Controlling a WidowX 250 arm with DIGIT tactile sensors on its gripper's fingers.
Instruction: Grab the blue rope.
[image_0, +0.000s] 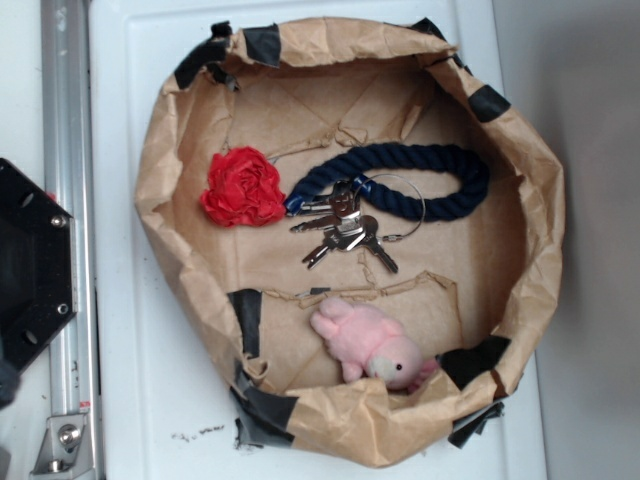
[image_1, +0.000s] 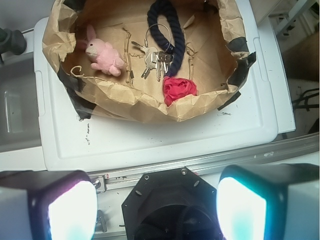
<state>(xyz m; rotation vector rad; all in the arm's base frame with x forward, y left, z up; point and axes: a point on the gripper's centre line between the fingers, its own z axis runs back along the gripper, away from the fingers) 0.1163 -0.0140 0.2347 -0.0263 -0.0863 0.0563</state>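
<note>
blue rope (image_1: 166, 31) loop cropped at top, hand (image_1: 157, 207) fingertips cropped below

The blue rope (image_0: 410, 180) sits mid-basin with open air above it, so a straight-down reach looks free. Crowding it: the red paper flower (image_0: 242, 187) just beside its capped end, and the keys (image_0: 345, 232) touching and overlapping the loop. The crumpled paper wall (image_0: 535, 215) rises close by the far bend. The pink plush (image_0: 375, 345) is well apart, near the opposite wall.
</note>
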